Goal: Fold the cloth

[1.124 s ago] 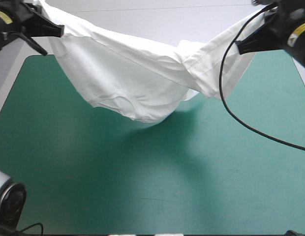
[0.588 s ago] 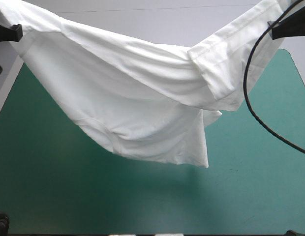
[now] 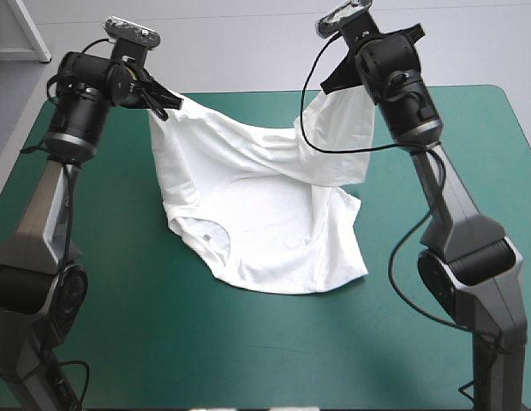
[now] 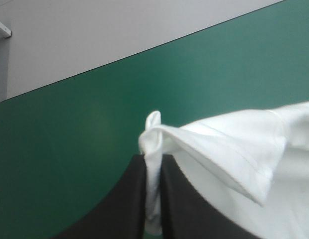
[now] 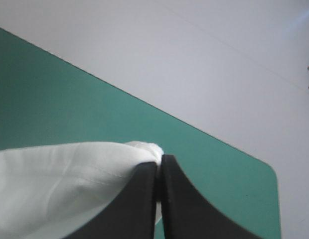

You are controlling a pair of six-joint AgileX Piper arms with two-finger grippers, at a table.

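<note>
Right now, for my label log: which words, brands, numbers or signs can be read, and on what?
None can be read: the T-shirt is plain white, a small mark at its collar is too small to read, and the teal-green cover bears no print.

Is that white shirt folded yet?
Not folded. The T-shirt hangs open between the left gripper and right gripper, its lower part lying rumpled on the table.

Teal-green table [image 3: 248, 360], white T-shirt [image 3: 265, 240] lower part resting on it
</note>
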